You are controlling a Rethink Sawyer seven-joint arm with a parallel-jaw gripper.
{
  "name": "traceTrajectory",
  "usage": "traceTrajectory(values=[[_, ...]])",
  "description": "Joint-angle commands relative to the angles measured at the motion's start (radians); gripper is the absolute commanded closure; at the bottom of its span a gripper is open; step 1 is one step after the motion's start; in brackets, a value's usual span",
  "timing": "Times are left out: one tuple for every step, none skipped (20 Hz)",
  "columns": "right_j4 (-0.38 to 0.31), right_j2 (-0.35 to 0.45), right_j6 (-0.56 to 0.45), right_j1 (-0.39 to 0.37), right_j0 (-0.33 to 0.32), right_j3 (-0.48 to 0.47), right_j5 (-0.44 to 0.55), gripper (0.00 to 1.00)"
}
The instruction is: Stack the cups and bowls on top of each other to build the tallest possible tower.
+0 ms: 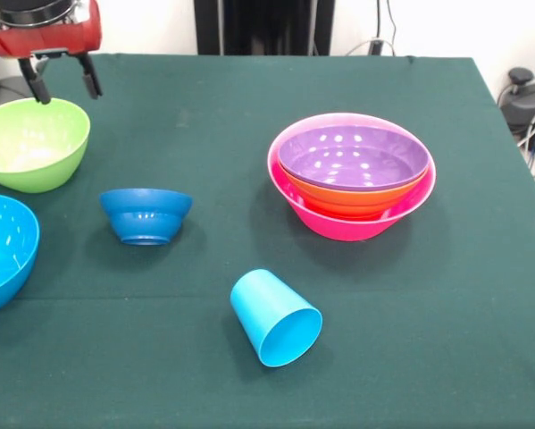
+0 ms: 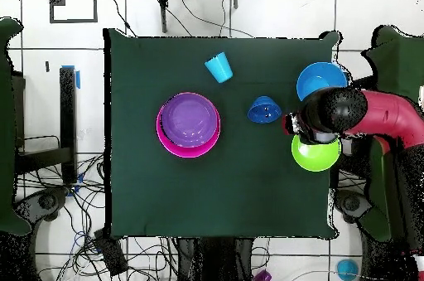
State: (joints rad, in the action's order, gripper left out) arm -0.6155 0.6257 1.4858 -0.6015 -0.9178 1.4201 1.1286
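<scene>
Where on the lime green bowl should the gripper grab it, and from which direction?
Probably the rim of the lime green bowl, from straight above. It sits upright with its mouth open, so a finger can drop inside the thin wall. The gripper, open, hangs over its near edge.

The red and black robot arm (image 2: 377, 116) reaches in over one side edge of the table, near its middle. Its black two-fingered gripper (image 1: 63, 79) points straight down, the fingers (image 1: 90, 77) parted with a clear gap between them, holding nothing.
</scene>
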Motion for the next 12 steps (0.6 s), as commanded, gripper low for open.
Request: traceTrajectory(values=[[-0.052,0.029,-0.262,0.005,0.036,0.003,0.024,0.0],[-0.054,0.029,-0.258,0.01,0.033,0.01,0.011,0.0],[-0.055,0.029,-0.247,0.013,0.037,0.018,0.0,0.0],[-0.057,0.028,-0.243,0.019,0.036,0.021,-0.009,0.0],[-0.059,0.027,-0.231,0.018,0.034,0.042,-0.029,0.0],[-0.061,0.025,-0.225,0.026,0.033,0.048,-0.043,0.0],[-0.065,0.024,-0.211,0.027,0.033,0.064,-0.065,0.0],[-0.068,0.023,-0.203,0.031,0.031,0.071,-0.081,0.0],[-0.068,0.023,-0.193,0.029,0.032,0.085,-0.094,0.0],[-0.067,0.023,-0.19,0.03,0.032,0.089,-0.097,0.0],[-0.067,0.022,-0.187,0.027,0.032,0.095,-0.1,0.0],[-0.067,0.022,-0.184,0.023,0.031,0.102,-0.104,0.0]])
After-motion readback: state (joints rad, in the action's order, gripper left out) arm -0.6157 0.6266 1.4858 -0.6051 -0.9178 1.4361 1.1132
